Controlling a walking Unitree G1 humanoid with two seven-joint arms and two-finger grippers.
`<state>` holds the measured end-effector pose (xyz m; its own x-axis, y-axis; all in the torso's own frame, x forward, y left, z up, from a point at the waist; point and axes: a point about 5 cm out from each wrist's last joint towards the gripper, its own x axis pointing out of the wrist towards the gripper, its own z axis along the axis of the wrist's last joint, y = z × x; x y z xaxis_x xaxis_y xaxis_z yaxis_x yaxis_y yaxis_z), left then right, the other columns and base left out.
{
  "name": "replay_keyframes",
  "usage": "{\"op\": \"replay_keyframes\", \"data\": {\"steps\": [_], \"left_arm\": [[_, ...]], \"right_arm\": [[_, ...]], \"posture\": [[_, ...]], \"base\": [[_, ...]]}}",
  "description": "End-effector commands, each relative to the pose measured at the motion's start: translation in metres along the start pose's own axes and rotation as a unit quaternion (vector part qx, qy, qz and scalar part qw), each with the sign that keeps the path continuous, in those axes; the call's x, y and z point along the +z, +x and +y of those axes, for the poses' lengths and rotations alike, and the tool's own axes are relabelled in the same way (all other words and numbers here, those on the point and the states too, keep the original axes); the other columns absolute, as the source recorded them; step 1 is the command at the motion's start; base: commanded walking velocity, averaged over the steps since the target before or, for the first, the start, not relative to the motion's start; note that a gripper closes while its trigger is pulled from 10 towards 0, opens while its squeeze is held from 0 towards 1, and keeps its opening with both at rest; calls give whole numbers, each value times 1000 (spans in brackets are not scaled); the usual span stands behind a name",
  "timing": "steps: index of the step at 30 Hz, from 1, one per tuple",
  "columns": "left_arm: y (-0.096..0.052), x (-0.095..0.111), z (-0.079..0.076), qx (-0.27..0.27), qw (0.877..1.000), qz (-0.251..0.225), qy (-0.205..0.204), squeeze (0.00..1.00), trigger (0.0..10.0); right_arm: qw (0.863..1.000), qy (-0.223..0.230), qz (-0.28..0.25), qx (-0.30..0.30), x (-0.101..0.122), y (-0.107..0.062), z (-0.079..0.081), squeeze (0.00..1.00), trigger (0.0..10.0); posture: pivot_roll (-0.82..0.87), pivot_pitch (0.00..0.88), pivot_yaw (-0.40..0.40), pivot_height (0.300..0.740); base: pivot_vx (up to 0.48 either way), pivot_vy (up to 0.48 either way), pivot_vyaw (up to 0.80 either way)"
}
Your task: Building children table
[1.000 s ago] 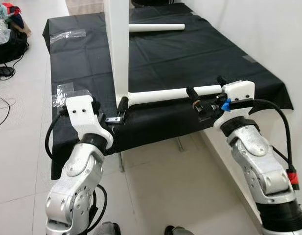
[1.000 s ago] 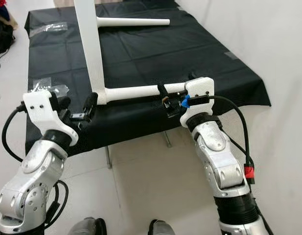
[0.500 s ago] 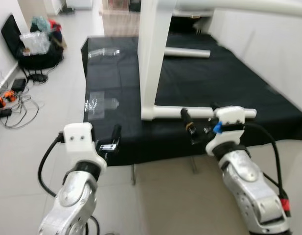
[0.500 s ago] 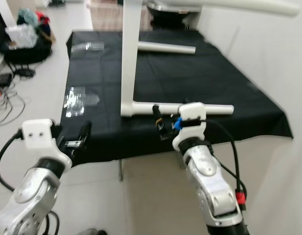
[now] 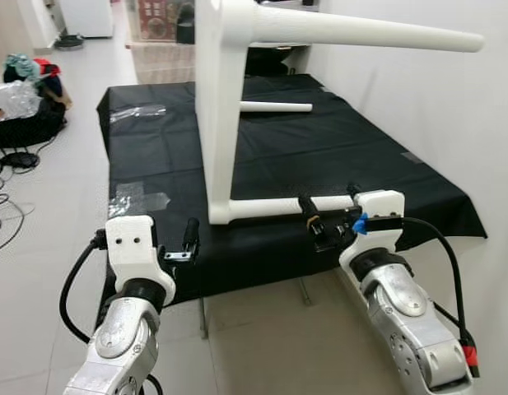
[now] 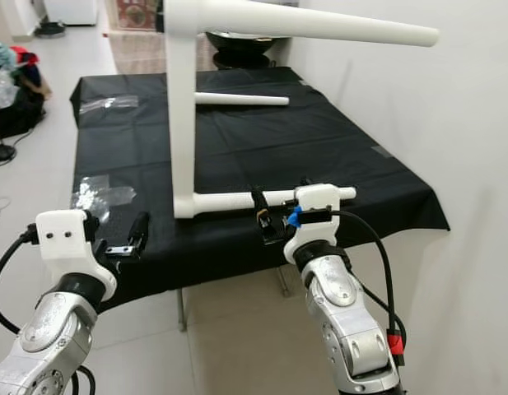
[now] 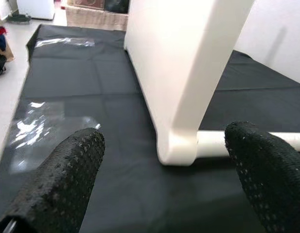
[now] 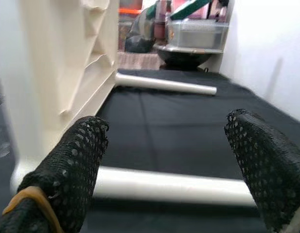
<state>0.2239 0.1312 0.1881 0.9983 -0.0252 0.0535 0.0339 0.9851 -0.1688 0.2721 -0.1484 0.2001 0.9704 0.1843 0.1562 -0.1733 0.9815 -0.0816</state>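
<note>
Mid-build, looks like: the white plastic tabletop (image 5: 218, 107) stands on edge on the black-clothed bench (image 5: 377, 177) with at least 3 legs fitted. Both the left gripper (image 5: 188, 239) and right gripper (image 5: 329, 210) are wide open, empty. Next: grab the table's near lower corner with the left gripper.

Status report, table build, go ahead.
Both end effectors open, left off the table's corner, right at the lower leg. Tabletop stands on edge on black cloth. The leg behind is fitted.
</note>
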Motion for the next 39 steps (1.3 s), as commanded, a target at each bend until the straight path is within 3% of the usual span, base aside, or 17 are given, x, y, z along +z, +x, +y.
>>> {"op": "replay_keyframes", "data": {"steps": [1, 6, 18, 23, 25, 26, 27, 28, 30, 32, 33, 34, 36, 37, 38, 39], "left_arm": [[-1, -1, -2, 0, 1000, 0, 4, 0, 10000], [-1, -2, 0, 7, 1000, 7, 8, 0, 10000], [0, -1, -4, -3, 1000, 13, -1, 0, 10000], [0, -1, -7, -5, 1000, 14, -5, 0, 10000], [0, 0, -7, -3, 1000, 12, -7, 0, 10000], [0, 0, -6, 0, 1000, 12, -9, 0, 10000], [0, 0, -6, 0, 1000, 12, -9, 0, 10000], [1, 1, -6, 3, 1000, 11, -13, 0, 10000], [2, 0, -5, 4, 1000, 9, -5, 0, 10000], [2, 0, -5, 4, 1000, 9, -5, 0, 10000], [3, 0, -5, 6, 1000, 9, -4, 0, 10000], [3, 0, -5, 6, 1000, 9, -4, 0, 10000], [5, -1, -5, 8, 1000, 10, -4, 0, 10000], [5, -1, -5, 8, 1000, 10, -4, 0, 10000], [5, -1, -5, 7, 1000, 10, -2, 0, 10000], [5, -1, -5, 6, 1000, 10, -1, 0, 10000]], "right_arm": [[1000, -7, 6, -4, -1, 1, -1, 0, 10000], [1000, -3, 0, -8, 3, 5, -2, 0, 10000], [1000, -11, -3, -24, 8, 9, -11, 0, 10000], [998, -38, -17, -54, 15, 12, -25, 0, 10000], [996, -64, -26, -56, 20, 14, -29, 0, 10000], [991, -110, -24, -73, 24, 18, -38, 0, 10000], [991, -110, -24, -73, 24, 18, -38, 0, 10000], [976, -187, -23, -113, 32, 23, -54, 0, 10000], [925, -325, -47, -190, 58, 27, -82, 0, 10000], [925, -325, -47, -190, 58, 27, -82, 0, 10000], [893, -385, -71, -223, 74, 27, -92, 0, 10000], [893, -385, -71, -223, 74, 27, -92, 0, 10000], [842, -457, -112, -264, 97, 23, -101, 0, 10000], [842, -457, -112, -264, 97, 23, -101, 0, 10000], [822, -476, -134, -281, 106, 19, -103, 0, 10000], [812, -486, -148, -289, 111, 17, -104, 0, 10000]], "posture": [[25, 80, -49, 740], [26, 90, -46, 740], [29, 99, -51, 740], [28, 102, -49, 740], [30, 104, -50, 740], [28, 106, -49, 740], [28, 106, -49, 740], [29, 108, -51, 740], [26, 110, -48, 740], [26, 110, -48, 740], [20, 116, -50, 740], [20, 116, -50, 740], [16, 120, -48, 740], [16, 120, -48, 740], [17, 122, -48, 740], [16, 122, -47, 740]], "base": [[326, -349, 0], [124, -411, 0], [0, 0, 0], [0, 0, 0], [0, 0, 0], [0, 0, 0], [0, 0, 0], [0, 0, 0], [0, 0, 0], [0, 0, 0], [0, 0, 0], [0, 0, 0], [0, 0, 0], [0, 0, 0], [0, 0, 0], [0, 0, 0]]}}
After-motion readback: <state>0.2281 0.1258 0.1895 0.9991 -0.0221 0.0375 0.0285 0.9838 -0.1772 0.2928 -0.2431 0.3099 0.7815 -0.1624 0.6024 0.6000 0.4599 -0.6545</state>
